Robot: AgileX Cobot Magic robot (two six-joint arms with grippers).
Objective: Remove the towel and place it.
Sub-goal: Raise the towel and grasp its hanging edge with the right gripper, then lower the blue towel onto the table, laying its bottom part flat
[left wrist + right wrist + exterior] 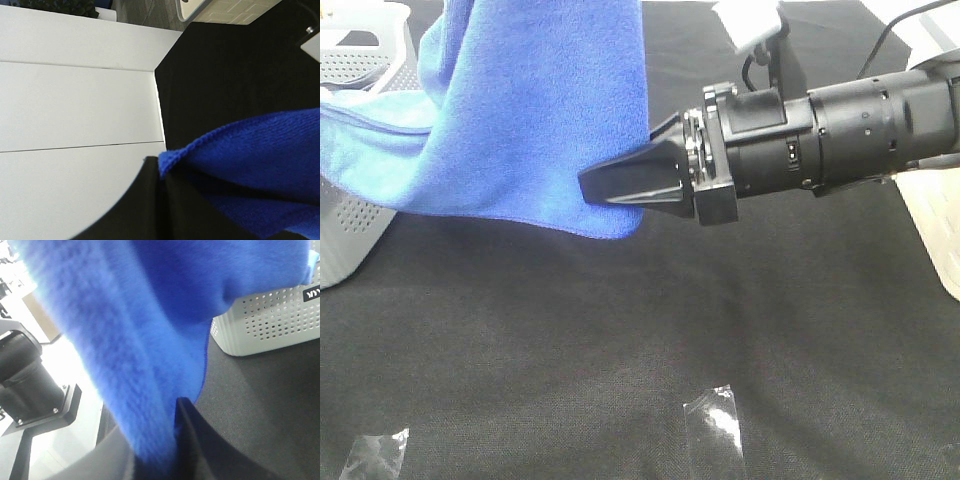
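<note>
The towel [530,110] is a big royal-blue fluffy cloth hanging down from above the frame, over the grey basket [350,230] at the left. My right gripper [590,187] reaches in from the right, its fingers closed on the towel's lower hem. In the right wrist view the towel [130,340] runs down between that gripper's [157,452] dark fingers. The left wrist view shows a hemmed corner of the towel [250,155] pinched in my left gripper [161,169]. That gripper is outside the high view.
The table is covered in black cloth [620,340] with two strips of clear tape [715,425] near the front edge. A white object [935,230] sits at the right edge. The perforated basket [265,320] stands just behind the hanging towel.
</note>
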